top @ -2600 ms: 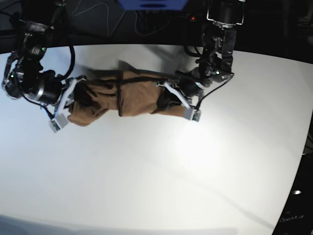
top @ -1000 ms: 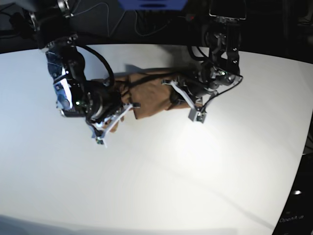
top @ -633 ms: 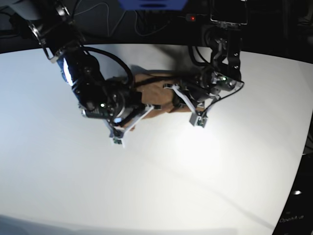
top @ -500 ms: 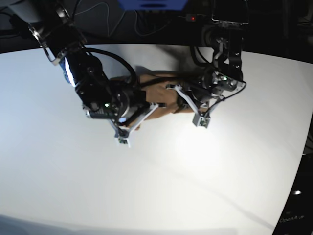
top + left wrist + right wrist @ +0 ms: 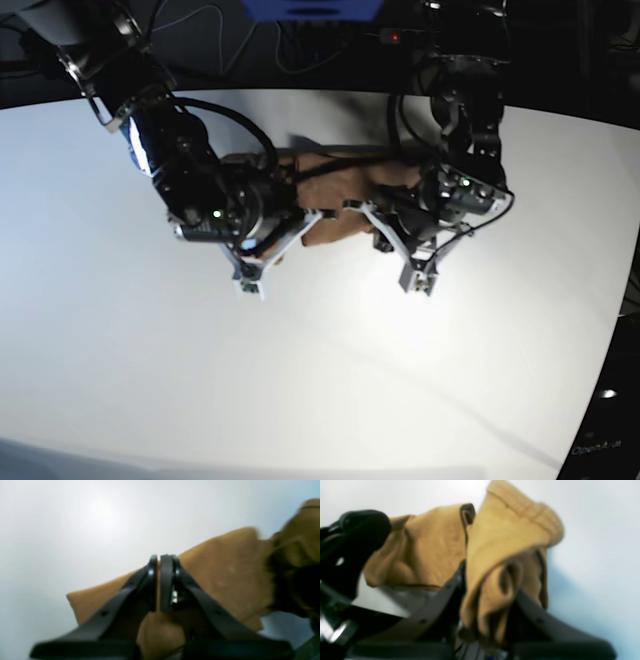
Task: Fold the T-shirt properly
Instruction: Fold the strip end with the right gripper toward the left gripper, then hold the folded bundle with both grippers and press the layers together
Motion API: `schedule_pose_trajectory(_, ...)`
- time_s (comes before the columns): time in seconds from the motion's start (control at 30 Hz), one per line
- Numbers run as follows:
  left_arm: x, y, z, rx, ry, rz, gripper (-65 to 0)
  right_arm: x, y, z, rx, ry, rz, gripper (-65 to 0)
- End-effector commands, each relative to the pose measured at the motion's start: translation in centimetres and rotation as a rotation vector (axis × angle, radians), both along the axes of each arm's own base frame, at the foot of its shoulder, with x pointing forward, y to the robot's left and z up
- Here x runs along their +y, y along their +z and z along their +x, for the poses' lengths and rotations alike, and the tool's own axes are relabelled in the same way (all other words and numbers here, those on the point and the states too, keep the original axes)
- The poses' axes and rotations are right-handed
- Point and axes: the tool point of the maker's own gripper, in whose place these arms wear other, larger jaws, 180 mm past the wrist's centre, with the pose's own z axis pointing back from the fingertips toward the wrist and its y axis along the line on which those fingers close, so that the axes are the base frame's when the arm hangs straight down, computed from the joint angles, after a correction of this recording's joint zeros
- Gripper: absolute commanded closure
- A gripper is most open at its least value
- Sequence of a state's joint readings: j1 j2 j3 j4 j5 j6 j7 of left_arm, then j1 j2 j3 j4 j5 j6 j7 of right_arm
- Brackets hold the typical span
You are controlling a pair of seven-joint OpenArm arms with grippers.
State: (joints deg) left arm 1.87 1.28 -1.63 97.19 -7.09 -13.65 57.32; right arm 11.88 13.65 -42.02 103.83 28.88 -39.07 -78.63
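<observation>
With only the right gripper [image 5: 490, 600] clamped on the T-shirt [image 5: 335, 190], its bunched folds above the table [image 5: 320, 380] could slip loose.

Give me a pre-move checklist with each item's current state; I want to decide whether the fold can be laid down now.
1. Left gripper clamped on the T-shirt: not ok, jaws shut with no cloth between them.
2. Right gripper holding fabric: ok, a thick bunched wad fills its jaws.
3. Fold edges aligned: not ok, the cloth looks crumpled and bunched between the arms in the base view.
4. Table ahead free for laying down: ok, bare white surface.
5. Arms clear of each other: cannot tell, they sit close together over the shirt.
</observation>
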Motion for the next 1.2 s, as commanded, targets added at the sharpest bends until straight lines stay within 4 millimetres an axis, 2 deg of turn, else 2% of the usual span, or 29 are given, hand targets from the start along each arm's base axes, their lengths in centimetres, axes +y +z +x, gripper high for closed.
schedule_pose_trajectory(0.0,-0.2,2.3,1.4,-0.079,0.005,-0.015,-2.6,0.1,0.7,0.3,0.002,-0.009,0.015,-0.7)
schedule_pose_trajectory(0.07,-0.4,3.2,1.1,-0.074,0.003,-0.013,-2.6,0.1,0.7,0.3,0.002,-0.009,0.015,-0.7)
schedule_pose_trajectory(0.17,0.4,4.2,-0.1,-0.04,-0.009,0.031,-2.6,0.1,0.7,0.3,0.002,-0.009,0.015,-0.7)
schedule_pose_trajectory(0.4,7.5,1.9,-3.8,0.067,0.112,0.14,-2.6,0.1,0.9,0.5,-0.003,-0.009,0.015,-0.7)
schedule_pose_trajectory(0.5,9.7,1.0,-4.9,0.099,0.149,0.169,-2.6,0.1,0.9,0.5,-0.003,-0.009,0.015,-0.7)
schedule_pose_trajectory(0.67,10.4,0.1,-5.3,0.131,0.164,0.174,-2.6,0.1,1.0,0.6,-0.008,-0.007,0.017,-0.7)
schedule_pose_trajectory(0.9,11.9,-4.8,-5.6,0.203,0.203,0.217,-2.6,0.2,1.1,0.6,-0.01,-0.005,0.018,-0.7)
schedule_pose_trajectory(1.03,11.1,-6.3,-5.4,0.214,0.207,0.21,-2.6,0.3,1.2,0.6,-0.014,-0.003,0.019,-0.7)
schedule_pose_trajectory(1.17,10.5,-6.4,-4.4,0.214,0.205,0.186,-2.6,0.7,1.7,1.0,-0.029,0.006,0.024,-0.7)
